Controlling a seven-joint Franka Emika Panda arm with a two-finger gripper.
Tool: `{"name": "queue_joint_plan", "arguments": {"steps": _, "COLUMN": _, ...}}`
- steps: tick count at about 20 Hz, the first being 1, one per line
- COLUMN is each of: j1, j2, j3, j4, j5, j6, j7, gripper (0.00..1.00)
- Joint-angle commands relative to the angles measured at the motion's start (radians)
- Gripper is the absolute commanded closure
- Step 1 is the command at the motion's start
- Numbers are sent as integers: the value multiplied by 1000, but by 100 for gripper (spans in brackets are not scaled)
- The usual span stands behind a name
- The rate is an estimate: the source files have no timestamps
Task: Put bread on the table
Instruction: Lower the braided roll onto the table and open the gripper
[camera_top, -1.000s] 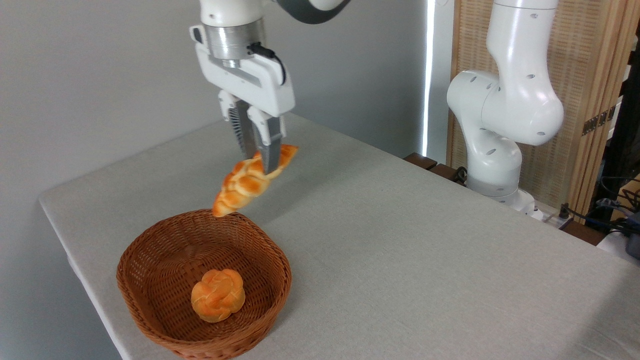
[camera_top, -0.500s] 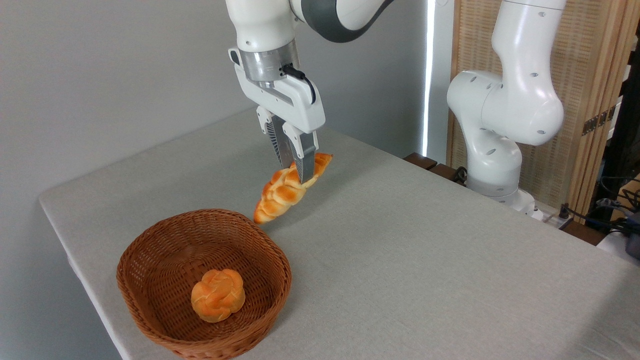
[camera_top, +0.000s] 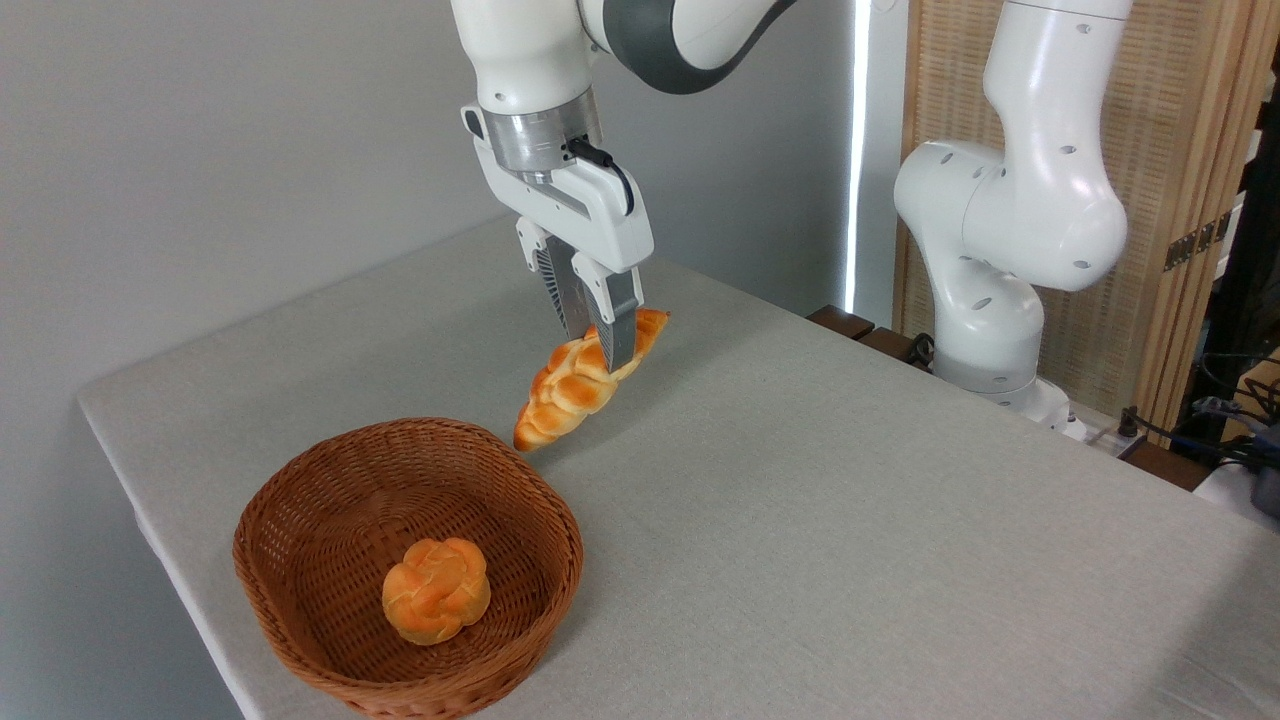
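One braided loaf (camera_top: 575, 385) hangs clamped in the single gripper (camera_top: 600, 352). Below-left of it sit one wicker basket (camera_top: 300, 520) and one round bun (camera_top: 436, 590).

matt cloth-like table (camera_top: 850, 520), woven wicker basket (camera_top: 300, 520), glossy white plastic arm (camera_top: 1010, 200)

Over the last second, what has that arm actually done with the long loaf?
The end effector, shut on the braided loaf, carried it to the right, away from above the wicker basket and out over the bare table. Most of that travel came first; lately it only crept on and dipped slightly. The loaf hangs tilted, low end nearest the cloth. The round bun stayed in the basket.
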Motion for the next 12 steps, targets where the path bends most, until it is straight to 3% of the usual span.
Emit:
{"name": "queue_joint_plan", "arguments": {"steps": 1, "j1": -5, "j2": -12, "j3": 3, "j4": -10, "j5": -3, "j6": 12, "j7": 18, "gripper": 11}}
{"name": "queue_joint_plan", "arguments": {"steps": 12, "j1": -5, "j2": -10, "j3": 5, "j4": -10, "j5": 2, "j6": 12, "j7": 18, "gripper": 0}}
